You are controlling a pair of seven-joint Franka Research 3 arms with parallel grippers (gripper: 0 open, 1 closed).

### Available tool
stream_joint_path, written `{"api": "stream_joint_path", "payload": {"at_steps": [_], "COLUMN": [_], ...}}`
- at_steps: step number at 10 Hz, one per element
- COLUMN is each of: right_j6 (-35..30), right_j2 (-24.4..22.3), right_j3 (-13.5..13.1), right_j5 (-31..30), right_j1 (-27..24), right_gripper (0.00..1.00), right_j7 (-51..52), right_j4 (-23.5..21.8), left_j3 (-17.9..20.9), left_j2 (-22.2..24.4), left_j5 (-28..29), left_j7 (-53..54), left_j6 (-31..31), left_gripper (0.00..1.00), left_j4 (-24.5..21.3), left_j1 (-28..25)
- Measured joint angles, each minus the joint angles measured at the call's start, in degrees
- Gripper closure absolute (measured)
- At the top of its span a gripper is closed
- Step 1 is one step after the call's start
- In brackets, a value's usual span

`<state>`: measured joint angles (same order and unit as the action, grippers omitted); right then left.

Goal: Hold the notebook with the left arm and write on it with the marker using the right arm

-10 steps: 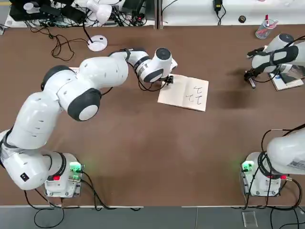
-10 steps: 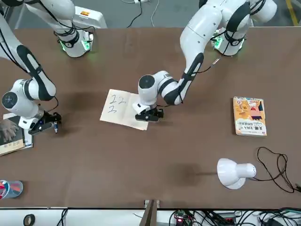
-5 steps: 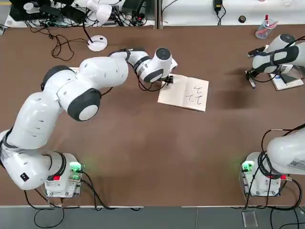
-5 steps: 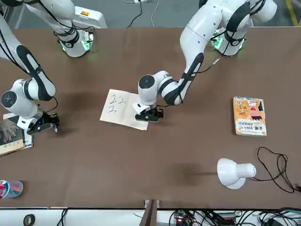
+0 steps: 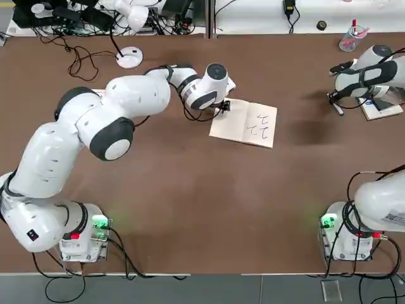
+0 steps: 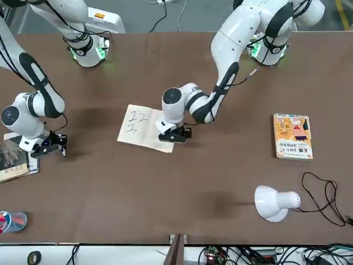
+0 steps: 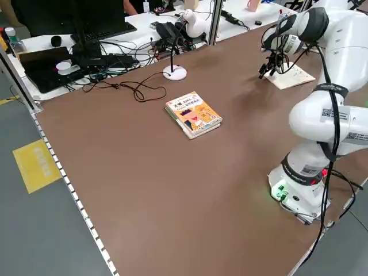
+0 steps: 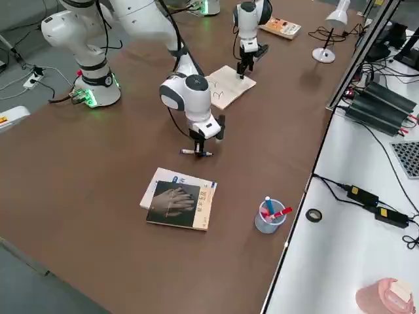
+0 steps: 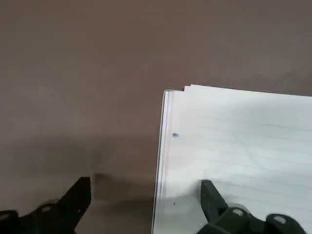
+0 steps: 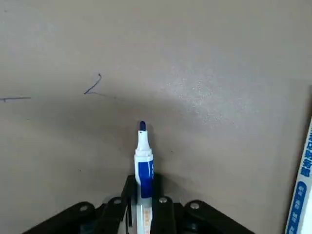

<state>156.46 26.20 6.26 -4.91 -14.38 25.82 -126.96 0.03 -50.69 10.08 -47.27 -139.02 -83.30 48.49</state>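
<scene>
Two arms of mine share this bench (image 5: 209, 202), their bases (image 5: 82, 234) low in the top view, one at lower left and one at lower right. Beyond them, right of centre in the upper half, the notebook (image 5: 253, 117) lies open and flat, black strokes (image 5: 262, 132) on its right-hand page. My left claw (image 5: 226, 106) is at the notebook's far left corner, its fingers parted, one over paper and one over bench; whether they press on it I cannot tell. At about that same reach, toward the upper right, my right claw (image 5: 331, 98) has just closed, its fingers drawn in from a wider gap, and it now grips the marker (image 5: 339, 109), which has shifted slightly rightward in the top view. The blue tip is bare and points out past my fingers. So I judge the pick-up step done or nearly so; next I should carry the marker leftward to the notebook, well apart from it, without letting the slim barrel twist. Just right of that claw lie the books (image 5: 381, 113); farther still, near the top edge, stand the pen cup (image 5: 348, 42) and, at upper left, the lamp (image 5: 130, 57).
</scene>
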Motion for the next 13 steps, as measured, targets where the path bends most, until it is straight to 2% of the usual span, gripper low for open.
{"api": "stream_joint_path", "payload": {"at_steps": [3, 5, 7, 10, 13], "right_j6": [0.1, -1.0, -10.9, -30.5, -41.5], "right_j2": [0.0, 0.0, -0.3, -1.5, -3.6], "right_j3": [0.0, 0.1, 0.7, 1.3, 1.4], "right_j5": [0.1, 0.8, 7.2, 19.5, 27.3], "right_j1": [0.0, 0.1, 1.5, 5.6, 8.3], "right_gripper": [0.83, 0.83, 0.83, 0.83, 0.83], "right_j7": [-2.2, -7.5, -12.6, -18.3, -27.4], "right_j4": [0.0, 0.3, 3.1, 11.4, 17.2], "left_j3": [0.0, 0.0, 0.0, 0.0, 0.0], "left_j2": [-0.3, -0.4, -0.4, -0.4, -0.4], "left_j5": [0.0, 0.0, 0.0, 0.0, 0.0], "left_j7": [0.0, 0.0, 0.0, 0.0, 0.0], "left_j6": [-0.5, -0.6, -0.6, -0.6, -0.6], "left_gripper": [0.00, 0.00, 0.00, 0.00, 0.00], "left_j4": [0.0, 0.1, 0.1, 0.1, 0.2], "left_j1": [0.0, 0.0, 0.0, 0.0, 0.0]}}
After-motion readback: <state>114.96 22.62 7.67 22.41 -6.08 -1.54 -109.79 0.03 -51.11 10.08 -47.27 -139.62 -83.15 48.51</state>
